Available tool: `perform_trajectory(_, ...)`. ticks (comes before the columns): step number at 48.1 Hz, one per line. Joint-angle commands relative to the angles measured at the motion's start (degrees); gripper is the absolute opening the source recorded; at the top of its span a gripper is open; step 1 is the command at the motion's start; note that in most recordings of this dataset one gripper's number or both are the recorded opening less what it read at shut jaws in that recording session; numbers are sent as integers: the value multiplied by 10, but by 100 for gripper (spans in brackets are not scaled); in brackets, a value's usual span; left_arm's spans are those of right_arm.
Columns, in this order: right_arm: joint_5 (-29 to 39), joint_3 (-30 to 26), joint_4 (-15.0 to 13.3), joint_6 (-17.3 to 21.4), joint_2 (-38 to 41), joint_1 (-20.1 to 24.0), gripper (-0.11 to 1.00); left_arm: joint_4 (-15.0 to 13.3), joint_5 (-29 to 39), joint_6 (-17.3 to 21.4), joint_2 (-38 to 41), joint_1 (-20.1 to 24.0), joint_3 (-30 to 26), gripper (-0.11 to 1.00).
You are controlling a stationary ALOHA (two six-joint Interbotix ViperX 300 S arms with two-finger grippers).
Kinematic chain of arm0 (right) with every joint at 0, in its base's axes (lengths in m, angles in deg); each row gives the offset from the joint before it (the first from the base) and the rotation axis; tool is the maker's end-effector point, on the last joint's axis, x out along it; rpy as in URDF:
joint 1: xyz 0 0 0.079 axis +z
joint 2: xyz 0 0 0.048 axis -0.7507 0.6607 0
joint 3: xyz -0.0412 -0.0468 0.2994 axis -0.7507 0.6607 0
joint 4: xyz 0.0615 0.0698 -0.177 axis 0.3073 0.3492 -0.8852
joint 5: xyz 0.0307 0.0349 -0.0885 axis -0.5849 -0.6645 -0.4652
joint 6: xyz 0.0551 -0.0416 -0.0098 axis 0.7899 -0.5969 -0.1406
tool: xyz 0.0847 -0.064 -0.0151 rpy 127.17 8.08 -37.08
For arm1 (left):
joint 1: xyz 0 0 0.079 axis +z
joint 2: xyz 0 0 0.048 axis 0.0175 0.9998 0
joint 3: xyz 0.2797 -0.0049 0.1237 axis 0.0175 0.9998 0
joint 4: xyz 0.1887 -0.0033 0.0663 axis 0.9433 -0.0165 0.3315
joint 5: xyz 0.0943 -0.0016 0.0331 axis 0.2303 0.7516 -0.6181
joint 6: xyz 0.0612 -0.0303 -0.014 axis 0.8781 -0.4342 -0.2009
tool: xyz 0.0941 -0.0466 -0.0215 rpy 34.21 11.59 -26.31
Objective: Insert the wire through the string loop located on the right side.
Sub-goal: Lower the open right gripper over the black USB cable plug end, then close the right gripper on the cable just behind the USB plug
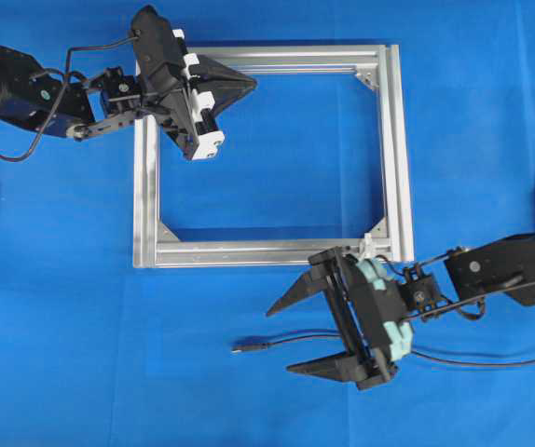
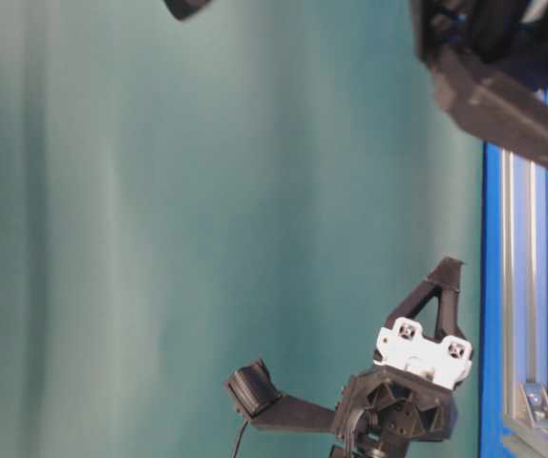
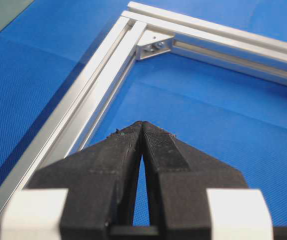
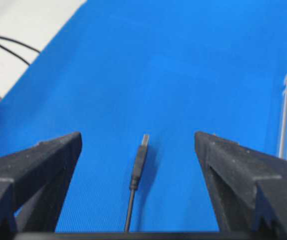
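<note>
Lying flat on the blue cloth (image 1: 81, 307) just beyond the frame's (image 1: 393, 140) near rail, the wire (image 1: 277, 344) rests loose between the spread fingers of the right gripper (image 1: 293, 335) — released, plug tip (image 4: 142, 146) untouched. At the frame's far rail the left gripper (image 1: 246, 84) is clenched on nothing — the string loop (image 1: 368, 250) stands at the near right corner.

Both arms black. Left gripper (image 1: 245, 83): white mounts behind tapered black fingers (image 3: 133, 150). Right gripper (image 1: 286, 337): teal mounts. Thick black cables (image 1: 25, 154) trail along arm links.
</note>
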Motion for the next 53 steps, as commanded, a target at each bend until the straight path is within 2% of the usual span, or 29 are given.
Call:
perform_trajectory(1, 4, -12, 10, -1, 4, 5, 86, 2, -1, 1, -17, 4, -6, 0)
perform_trajectory(5, 5, -13, 24, -1, 17, 7, 86, 2, 0, 1, -18, 5, -5, 0)
perform_trajectory(12, 5, -12, 65, -1, 45, 8, 85, 3, 0, 1, -17, 8, -5, 0)
perform_trajectory(18, 3, -17, 82, -1, 71, 12, 85, 2, 1, 2, -18, 8, -4, 0)
perform_trajectory(25, 3, -27, 92, -1, 96, 14, 85, 2, 1, 2, -17, 8, -4, 0)
perform_trajectory(44, 5, -41, 96, -1, 116, 16, 84, 2, 1, 2, -17, 8, -3, 0)
perform_trajectory(53, 6, -40, 94, -4, 116, 16, 74, 2, 2, 2, -18, 8, -3, 0)
